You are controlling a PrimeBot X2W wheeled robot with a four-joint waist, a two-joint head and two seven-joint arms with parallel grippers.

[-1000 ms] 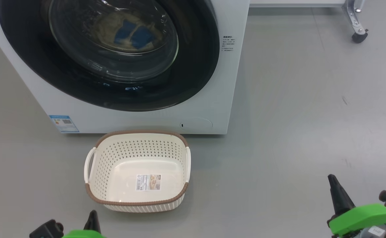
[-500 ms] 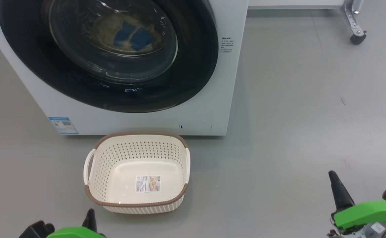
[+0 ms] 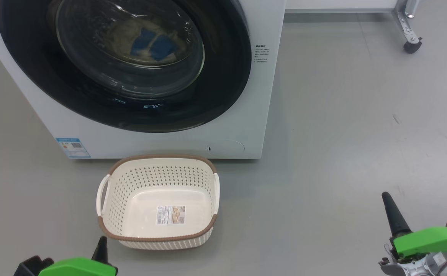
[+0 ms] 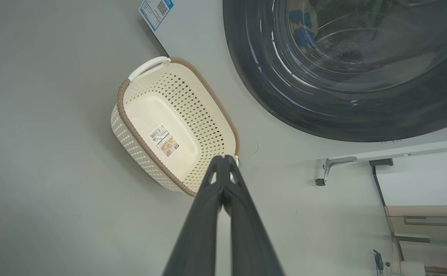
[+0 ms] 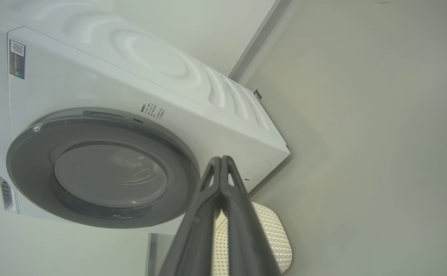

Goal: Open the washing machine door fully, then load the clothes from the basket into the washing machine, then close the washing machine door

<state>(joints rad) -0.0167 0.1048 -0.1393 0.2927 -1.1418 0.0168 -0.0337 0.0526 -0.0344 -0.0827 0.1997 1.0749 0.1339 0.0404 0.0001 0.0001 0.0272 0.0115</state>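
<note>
Op: Status?
Insp: Door point(image 3: 223, 76) looks flush w/ washing machine point(image 3: 257, 115); clothes point(image 3: 150, 42) inside, behind glass. Basket point(image 3: 162, 174) empty on floor, just in front. L & R jaws clenched, holding nothing.
Op: Advice?
Insp: Verify latch. If unsure, press black rim, not glass.

Grey floor point(image 3: 342, 115); castor leg point(image 3: 409, 27) far right.
</note>
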